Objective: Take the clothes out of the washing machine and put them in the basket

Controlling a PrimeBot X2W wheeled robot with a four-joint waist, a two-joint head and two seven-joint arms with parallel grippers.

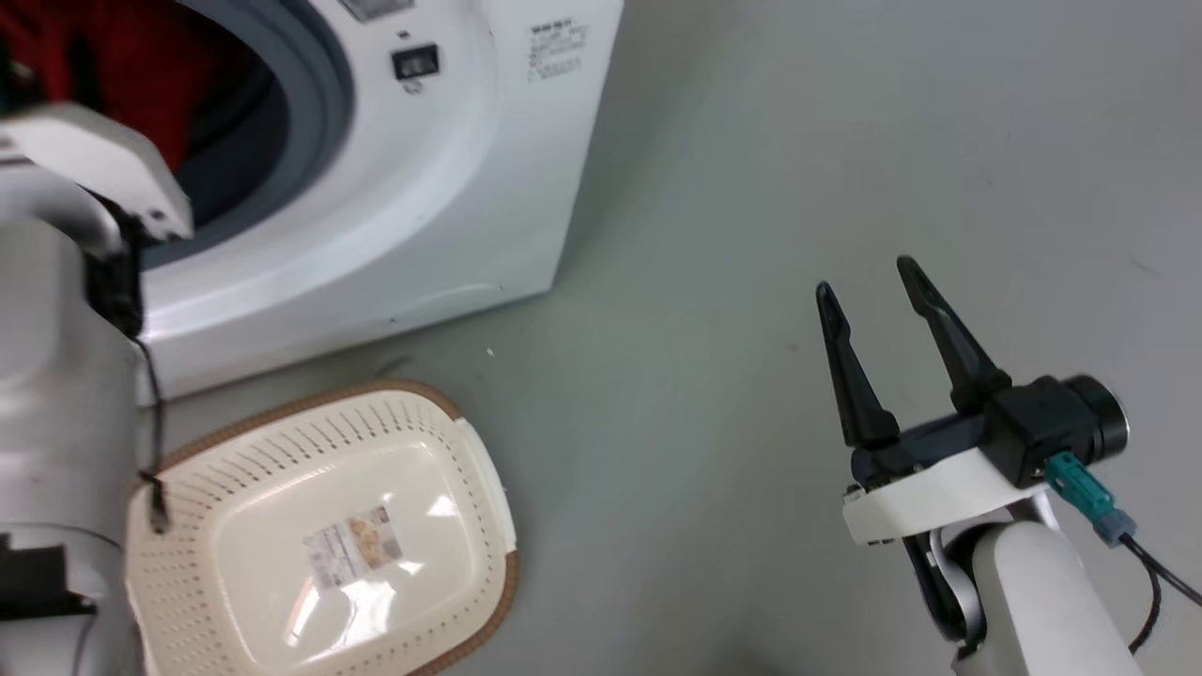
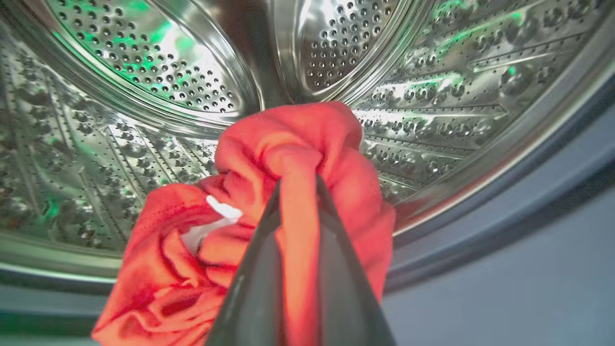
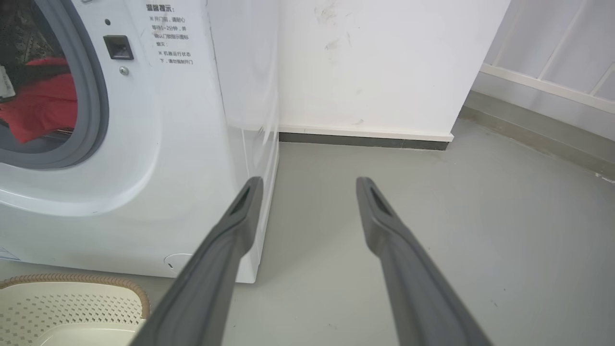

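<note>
Inside the steel drum point(image 2: 144, 72) of the white washing machine point(image 1: 423, 188), my left gripper point(image 2: 298, 187) is shut on a fold of the bright red clothes point(image 2: 298, 144). A white patch peeks from the bunched fabric, which hangs down inside the grey door ring. The head view catches the red clothes point(image 1: 141, 66) through the porthole behind my pale left forearm. The cream basket point(image 1: 329, 535) with a brown rim sits on the floor in front of the machine, with nothing in it. My right gripper point(image 1: 873, 282) hangs open over bare floor to the right, holding nothing.
Grey floor point(image 1: 751, 188) stretches right of the machine. A white wall point(image 3: 384, 62) with a dark skirting stands behind it. A cable hangs off my left arm over the basket's left rim. The basket point(image 3: 62, 307) shows at the lower left of the right wrist view.
</note>
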